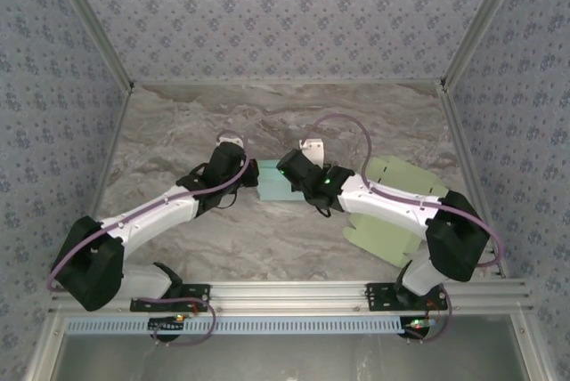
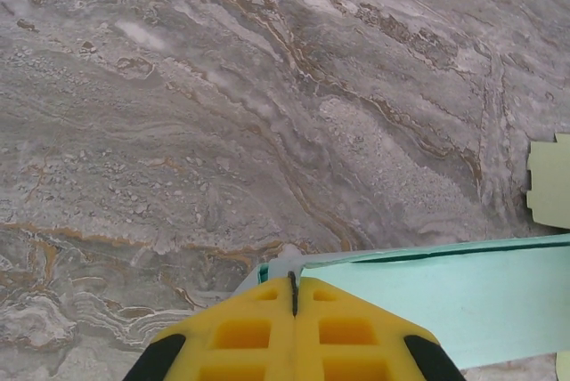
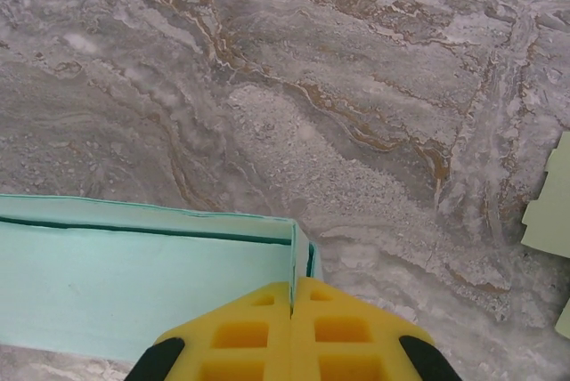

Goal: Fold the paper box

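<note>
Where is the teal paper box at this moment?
In the top view the teal paper box sits mid-table between the left tool and right tool, each pinching one end; a pale green sheet lies to its right.

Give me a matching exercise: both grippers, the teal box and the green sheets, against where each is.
1 left gripper
2 right gripper
3 teal paper box
4 pale green sheets

A flat on the table, right side
B shut on the box's right end
C shut on the box's left end
D between both grippers

Pairs: 1-C, 2-B, 3-D, 4-A
</note>
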Available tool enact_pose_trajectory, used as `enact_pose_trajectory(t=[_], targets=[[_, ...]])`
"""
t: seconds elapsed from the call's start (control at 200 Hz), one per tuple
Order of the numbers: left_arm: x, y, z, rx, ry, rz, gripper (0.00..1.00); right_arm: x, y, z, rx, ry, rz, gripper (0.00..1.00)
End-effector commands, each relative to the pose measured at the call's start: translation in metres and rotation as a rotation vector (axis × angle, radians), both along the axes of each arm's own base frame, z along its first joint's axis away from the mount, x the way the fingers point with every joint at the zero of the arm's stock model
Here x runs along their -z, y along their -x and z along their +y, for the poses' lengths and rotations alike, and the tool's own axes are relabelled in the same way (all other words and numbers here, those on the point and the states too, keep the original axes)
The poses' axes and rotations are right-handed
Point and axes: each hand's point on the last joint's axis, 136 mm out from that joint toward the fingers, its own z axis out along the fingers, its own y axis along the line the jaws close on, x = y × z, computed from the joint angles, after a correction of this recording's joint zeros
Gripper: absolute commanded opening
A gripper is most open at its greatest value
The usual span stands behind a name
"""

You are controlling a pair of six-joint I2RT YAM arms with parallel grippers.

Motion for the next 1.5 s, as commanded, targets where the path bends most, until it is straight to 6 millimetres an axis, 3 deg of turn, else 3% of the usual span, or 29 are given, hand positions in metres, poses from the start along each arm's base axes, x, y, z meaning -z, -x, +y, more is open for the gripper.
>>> enact_pose_trajectory(t=[0.0, 0.215, 0.49, 0.71, 0.844, 0.969, 1.144, 1.274, 1.314, 1.329, 1.344, 1.414, 1.494], targets=[[-0.001, 0.010, -0.018, 0.058, 0.069, 0.013, 0.00, -0.007, 0.005, 0.025, -0.031, -0.085, -0.001, 0.00], [0.015, 0.014, -0.008, 0.051, 0.019, 0.023, 0.00, 0.000, 0.008, 0.013, -0.043, -0.051, -0.018, 0.00], [0.024, 0.024, -0.003, 0.093, -0.101, -0.019, 0.00, 0.024, 0.015, 0.009, -0.022, -0.070, -0.023, 0.00], [0.026, 0.031, 0.001, 0.082, -0.139, -0.117, 0.00, 0.020, 0.018, 0.009, -0.030, -0.095, -0.052, 0.08], [0.018, 0.033, 0.000, 0.072, -0.178, -0.235, 0.00, 0.004, 0.017, 0.010, -0.082, -0.117, -0.089, 0.22], [0.017, 0.031, 0.000, 0.060, -0.194, -0.282, 0.00, -0.001, 0.022, 0.012, -0.182, -0.121, -0.131, 0.41], [0.012, 0.032, 0.000, 0.062, -0.200, -0.334, 0.00, -0.018, 0.042, 0.014, -0.507, -0.161, -0.211, 0.59], [0.008, 0.033, -0.001, 0.082, -0.218, -0.366, 0.00, -0.020, 0.050, -0.003, -0.790, -0.076, -0.284, 0.68], [0.007, 0.033, -0.001, 0.088, -0.215, -0.379, 0.00, -0.021, 0.048, -0.009, -0.825, -0.095, -0.295, 0.77], [0.007, 0.034, -0.002, 0.091, -0.213, -0.383, 0.00, -0.020, 0.046, -0.013, -0.832, -0.094, -0.295, 0.89], [0.006, 0.034, -0.002, 0.094, -0.211, -0.388, 0.00, -0.020, 0.046, -0.014, -0.848, -0.096, -0.292, 0.94], [0.006, 0.035, -0.005, 0.115, -0.210, -0.404, 0.00, -0.014, 0.045, -0.020, -0.926, -0.012, -0.299, 0.96], [0.006, 0.036, -0.006, 0.130, -0.219, -0.417, 0.00, -0.005, 0.055, -0.013, -1.085, 0.074, -0.311, 0.96]])
